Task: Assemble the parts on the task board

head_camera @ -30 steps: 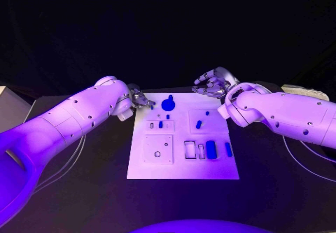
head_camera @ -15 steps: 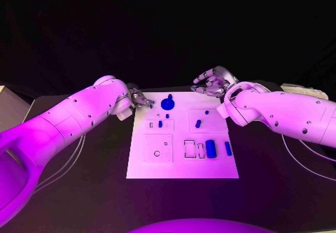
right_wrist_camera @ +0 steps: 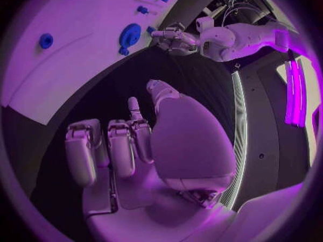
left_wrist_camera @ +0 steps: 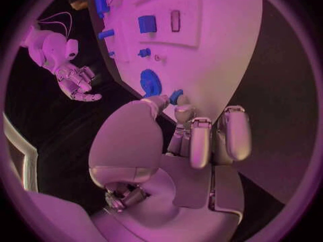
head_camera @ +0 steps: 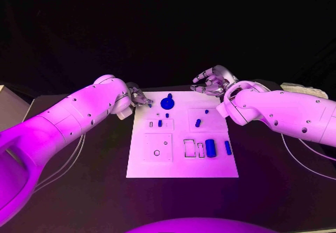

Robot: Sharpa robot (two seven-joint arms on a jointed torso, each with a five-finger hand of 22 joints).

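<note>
Far edge: my left hand [head_camera: 138, 98] sits at the board's [head_camera: 182, 167] far left corner, just beside the round part [head_camera: 168, 103].
Far right: my right hand [head_camera: 213, 82] hovers past the edge.
Near half: open above the low parts [head_camera: 210, 147].

Dim, dark surroundings; light falls brightest on the task board [head_camera: 182, 167]; wrist views bend edges.
</note>
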